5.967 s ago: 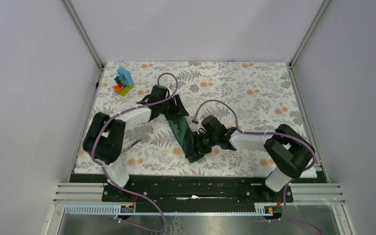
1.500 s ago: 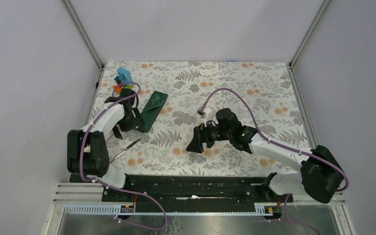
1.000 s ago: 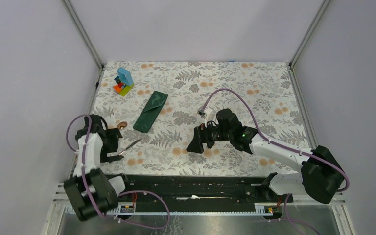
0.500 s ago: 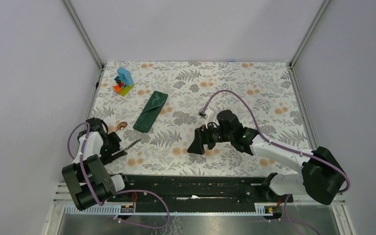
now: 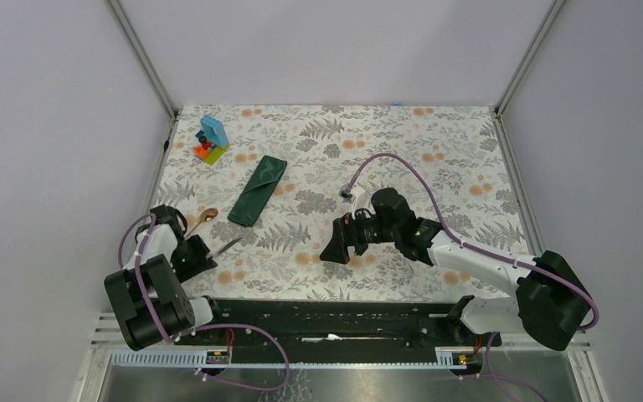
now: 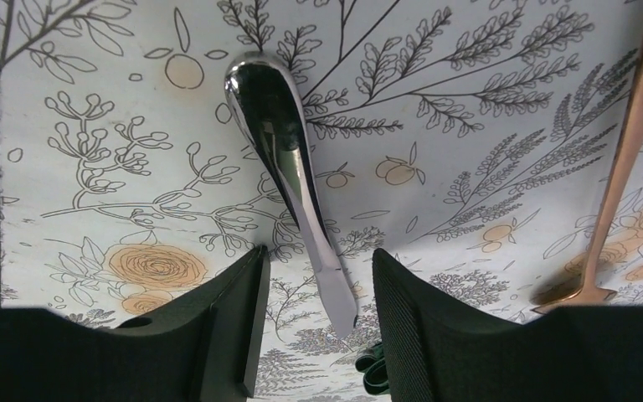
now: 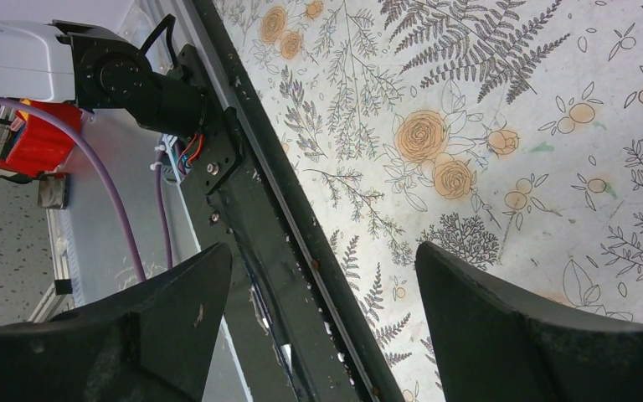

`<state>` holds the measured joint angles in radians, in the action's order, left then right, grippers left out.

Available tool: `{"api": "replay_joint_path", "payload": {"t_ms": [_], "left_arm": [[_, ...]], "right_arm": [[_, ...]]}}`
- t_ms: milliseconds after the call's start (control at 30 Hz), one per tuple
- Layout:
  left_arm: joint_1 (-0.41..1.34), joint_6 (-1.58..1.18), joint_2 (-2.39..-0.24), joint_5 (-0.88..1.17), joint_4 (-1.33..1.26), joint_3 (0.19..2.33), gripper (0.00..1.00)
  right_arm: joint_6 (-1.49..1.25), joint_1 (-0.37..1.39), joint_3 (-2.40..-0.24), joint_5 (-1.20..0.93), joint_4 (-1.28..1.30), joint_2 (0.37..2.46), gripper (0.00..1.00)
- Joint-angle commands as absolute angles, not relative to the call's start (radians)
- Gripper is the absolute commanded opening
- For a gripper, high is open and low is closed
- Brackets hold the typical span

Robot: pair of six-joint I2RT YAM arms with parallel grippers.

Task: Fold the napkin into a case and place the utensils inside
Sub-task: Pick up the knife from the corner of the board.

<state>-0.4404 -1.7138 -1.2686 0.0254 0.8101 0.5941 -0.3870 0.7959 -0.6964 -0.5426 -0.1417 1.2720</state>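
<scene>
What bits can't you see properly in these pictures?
Green napkin case, top view: folded over and too small; whether anything lies inside is hidden.
Copper utensil, left wrist view: its far end is cut off by the top edge.
Toy blocks, top view: too small to count the pieces.

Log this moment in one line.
left end effector: open, astride silver utensil | right end effector: open, empty | napkin: folded, lying apart
</scene>
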Motion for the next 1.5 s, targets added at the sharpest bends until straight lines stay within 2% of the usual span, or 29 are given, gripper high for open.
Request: {"api": "replay_joint_path", "payload": {"t_ms": [0, 100, 233, 467, 533, 600, 633, 700, 867, 967, 1067, 1167, 1467], "left_arm": [[-0.446, -1.736, -1.297, -0.011, 0.749, 0.573, 0.51], [-0.447, -1.732, -1.323, -0.021, 0.745, 0.582, 0.46], [-0.448, -1.724, -1.367, -0.022, 0.734, 0.578, 0.33], [-0.463, -1.693, -1.433, -0.037, 0.757, 0.578, 0.33], [-0.468, -1.683, -1.436, -0.048, 0.774, 0.583, 0.35], [-0.479, -1.667, -1.431, -0.065, 0.798, 0.586, 0.51], [-0.485, -1.657, -1.428, -0.072, 0.803, 0.584, 0.55], [-0.500, -1.643, -1.428, -0.075, 0.801, 0.572, 0.56], [-0.512, -1.631, -1.446, -0.073, 0.778, 0.560, 0.40], [-0.515, -1.623, -1.474, -0.070, 0.772, 0.562, 0.22], [-0.516, -1.610, -1.468, -0.088, 0.788, 0.561, 0.14], [-0.516, -1.592, -1.445, -0.103, 0.824, 0.560, 0.00], [-0.515, -1.541, -1.214, -0.111, 0.983, 0.574, 0.00]], "right_arm": [[-0.388, 0.801, -0.697, -0.552, -0.180, 1.246, 0.88], [-0.389, 0.800, -0.697, -0.551, -0.181, 1.249, 0.87], [-0.388, 0.800, -0.696, -0.548, -0.181, 1.249, 0.88], [-0.387, 0.800, -0.696, -0.540, -0.178, 1.249, 0.87], [-0.388, 0.801, -0.696, -0.540, -0.178, 1.252, 0.87], [-0.388, 0.800, -0.699, -0.540, -0.178, 1.251, 0.87], [-0.388, 0.800, -0.698, -0.541, -0.178, 1.252, 0.87], [-0.388, 0.801, -0.699, -0.539, -0.179, 1.253, 0.87], [-0.388, 0.801, -0.699, -0.538, -0.179, 1.254, 0.87], [-0.389, 0.801, -0.700, -0.537, -0.179, 1.255, 0.87], [-0.390, 0.801, -0.700, -0.534, -0.178, 1.252, 0.87], [-0.390, 0.800, -0.700, -0.529, -0.177, 1.252, 0.87], [-0.390, 0.801, -0.703, -0.532, -0.178, 1.260, 0.87]]}}
